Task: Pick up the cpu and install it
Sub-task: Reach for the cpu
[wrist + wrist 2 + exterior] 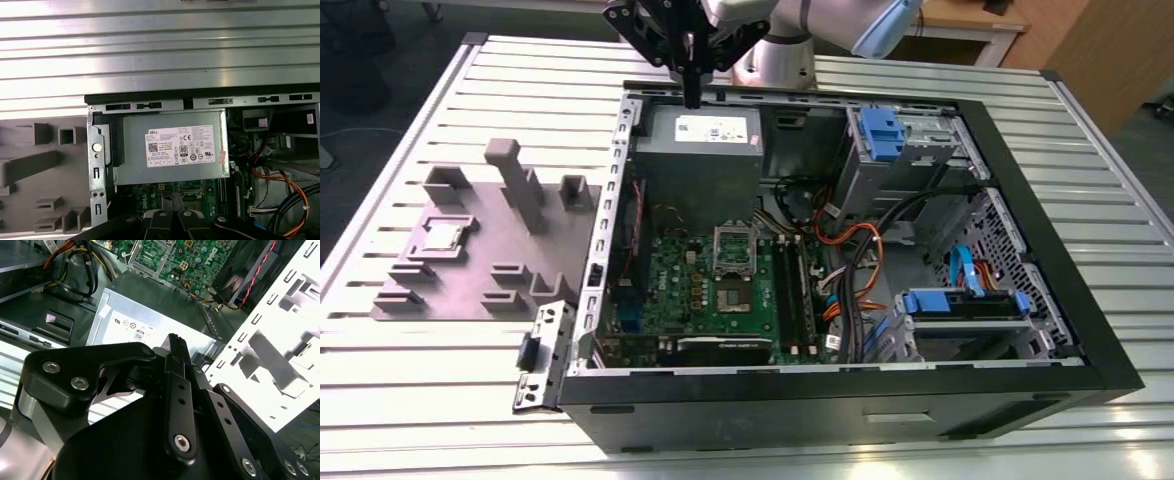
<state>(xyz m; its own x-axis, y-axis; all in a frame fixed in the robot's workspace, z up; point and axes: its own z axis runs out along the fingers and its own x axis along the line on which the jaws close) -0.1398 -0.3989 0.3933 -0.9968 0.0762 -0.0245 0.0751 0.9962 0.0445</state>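
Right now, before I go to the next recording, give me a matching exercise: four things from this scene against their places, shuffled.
Things:
1. cpu
2. gripper
3. motherboard
4. power supply

Places:
A. green, lying flat inside the case
B. on the grey tray outside the case, at the exterior view's left
C. grey box with a white label at the case's far end
D. hanging above the power supply

Pairs: 1-B; 2-D; 3-A; 4-C

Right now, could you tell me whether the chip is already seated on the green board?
No, in the exterior view the chip lies on the grey tray outside the case.
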